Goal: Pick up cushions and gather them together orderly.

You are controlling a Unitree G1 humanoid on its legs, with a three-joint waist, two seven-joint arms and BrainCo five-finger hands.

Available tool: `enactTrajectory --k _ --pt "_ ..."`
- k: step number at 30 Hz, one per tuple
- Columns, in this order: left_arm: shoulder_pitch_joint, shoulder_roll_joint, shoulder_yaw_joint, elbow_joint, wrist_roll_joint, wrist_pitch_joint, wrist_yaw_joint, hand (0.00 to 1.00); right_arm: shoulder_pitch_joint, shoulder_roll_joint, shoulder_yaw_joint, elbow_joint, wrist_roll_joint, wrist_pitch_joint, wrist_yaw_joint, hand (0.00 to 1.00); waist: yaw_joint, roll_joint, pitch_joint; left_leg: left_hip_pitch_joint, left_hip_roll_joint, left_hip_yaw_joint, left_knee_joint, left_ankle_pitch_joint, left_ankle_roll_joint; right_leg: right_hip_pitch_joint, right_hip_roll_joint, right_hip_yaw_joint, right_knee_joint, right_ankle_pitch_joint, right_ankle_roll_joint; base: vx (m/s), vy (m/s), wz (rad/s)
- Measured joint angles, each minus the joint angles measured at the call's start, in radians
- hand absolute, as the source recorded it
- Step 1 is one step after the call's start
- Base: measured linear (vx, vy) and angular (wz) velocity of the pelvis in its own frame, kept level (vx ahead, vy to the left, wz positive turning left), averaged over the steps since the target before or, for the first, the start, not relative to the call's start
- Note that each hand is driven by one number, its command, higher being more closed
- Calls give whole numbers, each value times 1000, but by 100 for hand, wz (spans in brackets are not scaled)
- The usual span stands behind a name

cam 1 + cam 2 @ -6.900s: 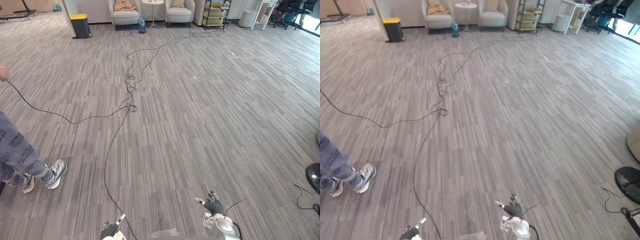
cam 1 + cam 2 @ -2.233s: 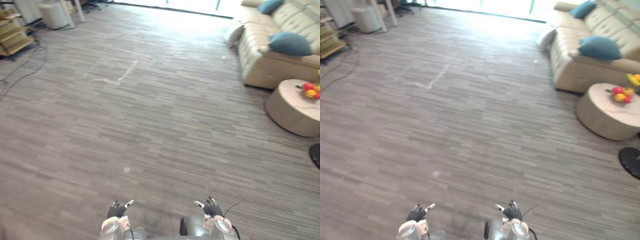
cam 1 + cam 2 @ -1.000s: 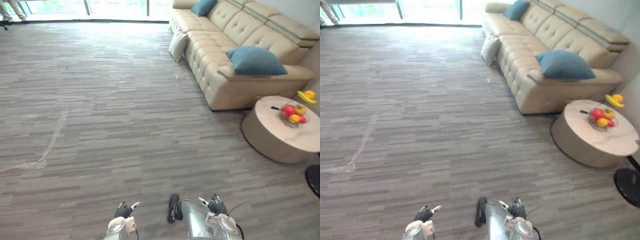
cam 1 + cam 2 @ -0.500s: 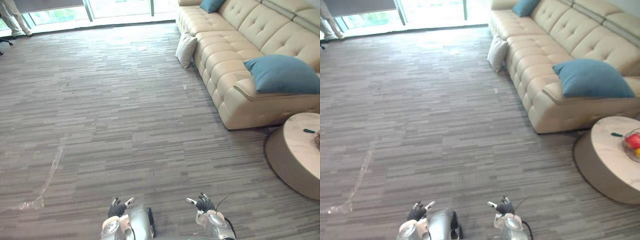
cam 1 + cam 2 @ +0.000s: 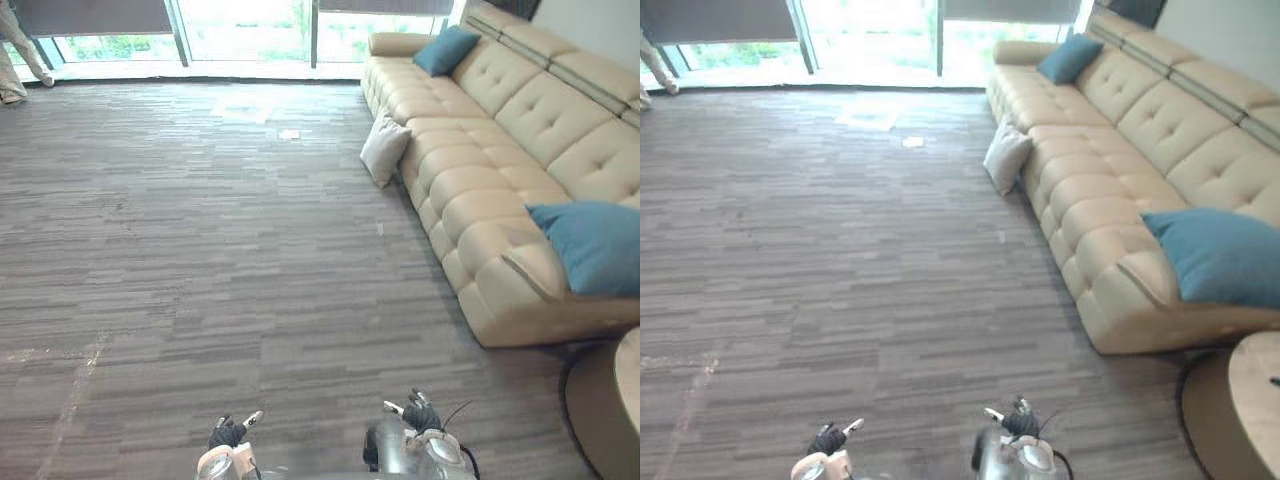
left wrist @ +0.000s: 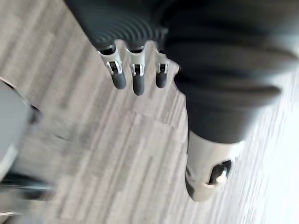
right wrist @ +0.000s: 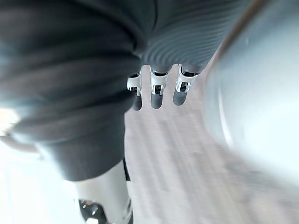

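Blue cushion (image 5: 595,245) on sofa (image 5: 480,190), well apart from left robot hand (image 5: 228,434), right robot hand (image 5: 421,417), both slack, empty

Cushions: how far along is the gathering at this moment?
Done: nothing; the far blue cushion and near blue cushion sit at opposite ends of the sofa, and the pale cushion leans against its front on the floor. In hand: nothing; left hand and right hand hang open and empty. Left: every pickup and the grouping.
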Motion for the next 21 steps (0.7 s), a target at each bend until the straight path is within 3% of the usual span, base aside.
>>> enactTrajectory --k 1,2,3,4,5,6,7,8,9,11,13,14,16,17,18,19,20,21 --pt "3 -7 0 2 6 -2 -1 0 0 0 -2 2 1 0 0 0 -6 0 -2 52 4 -34 -25 -9 6 -5 26 10 -118 51 -14 970 -184 83" --pt "7 -10 -1 13 8 -1 -2 0 -4 0 1 3 0 1 0 0 -18 6 -3 74 18 -78 -10 -9 6 -1 44 34 -97 141 -82 844 -172 71" --pt "5 -27 0 19 14 1 -2 0 -11 -14 4 3 -1 4 2 0 -24 32 -20 72 46 -109 23 -7 3 0 59 22 -59 127 -117 839 -176 52" --pt "16 -34 -5 22 26 3 -6 0 -25 -24 1 7 -2 6 -1 0 -19 59 -21 48 69 -135 103 32 -58 3 52 1 -4 82 -131 812 -172 34" --pt "9 -41 -18 24 29 5 -14 0 -38 -34 -2 20 -1 11 -2 0 -20 72 -11 6 58 -159 227 112 -106 21 46 -6 43 45 -138 800 -178 27" --pt "-2 -41 -18 25 32 8 -15 0 -41 -41 0 21 -1 11 -1 0 -24 83 -7 -46 53 -174 360 203 -155 60 47 -18 35 23 -143 778 -185 19" --pt "5 -42 -12 25 33 9 -15 0 -39 -46 10 24 0 14 -3 0 -24 95 -3 -130 55 -180 545 351 -242 138 60 -24 -31 -5 -140 787 -133 7" --pt "8 -39 2 15 32 7 -16 0 -47 -47 26 28 2 18 -4 0 -18 115 6 -247 92 -153 781 422 -284 239 93 -18 -119 -30 -141 911 -92 -13" --pt "8 -34 7 2 31 1 -16 0 -52 -34 37 49 2 23 -6 0 -1 125 24 -343 139 -95 957 363 -233 332 123 -3 -183 -45 -154 733 -13 -27" --pt "15 -22 12 -28 27 2 -17 0 -63 5 45 82 3 30 -10 0 29 90 39 -488 174 -15 1023 254 -148 474 121 22 -279 -79 -143 617 -10 -26" --pt "27 -13 23 -66 18 -2 -16 0 -69 16 65 102 5 36 -12 0 43 72 33 -626 198 32 904 185 -131 571 108 40 -362 -106 -118 589 25 -24" --pt "32 -20 24 -89 16 -7 -16 0 -75 17 72 100 6 36 -12 0 52 70 33 -683 202 60 744 170 -136 611 95 58 -390 -114 -94 658 138 -43" --pt "45 -27 35 -101 11 -18 -15 0 -75 17 67 101 8 36 -16 0 69 59 30 -705 172 70 383 210 -146 676 50 91 -420 -153 -58 698 232 -55" --pt "51 -28 36 -111 4 -22 -12 0 -73 16 68 102 8 36 -19 0 80 49 25 -704 155 55 272 305 -162 706 28 119 -434 -178 -43 755 339 -76" --pt "50 -20 36 -114 -2 -24 -12 0 -70 16 82 111 7 37 -20 0 92 22 6 -694 117 75 276 353 -126 725 -11 162 -437 -190 -42 924 407 -56" --pt "48 -2 31 -112 -2 -24 -9 0 -68 16 91 106 6 37 -17 0 80 -5 -16 -703 97 98 286 318 -115 710 -40 188 -422 -163 -66 765 341 -45" --pt "50 0 32 -108 -2 -24 -6 0 -68 15 78 100 3 35 -19 0 73 -11 -21 -706 101 113 341 285 -69 683 -56 220 -380 -122 -22 724 348 -30" --pt "50 9 34 -106 -7 -23 -4 0 -64 16 74 97 2 35 -20 0 77 -22 -27 -695 100 131 398 231 -47 677 -67 269 -309 -91 18 664 361 -51"
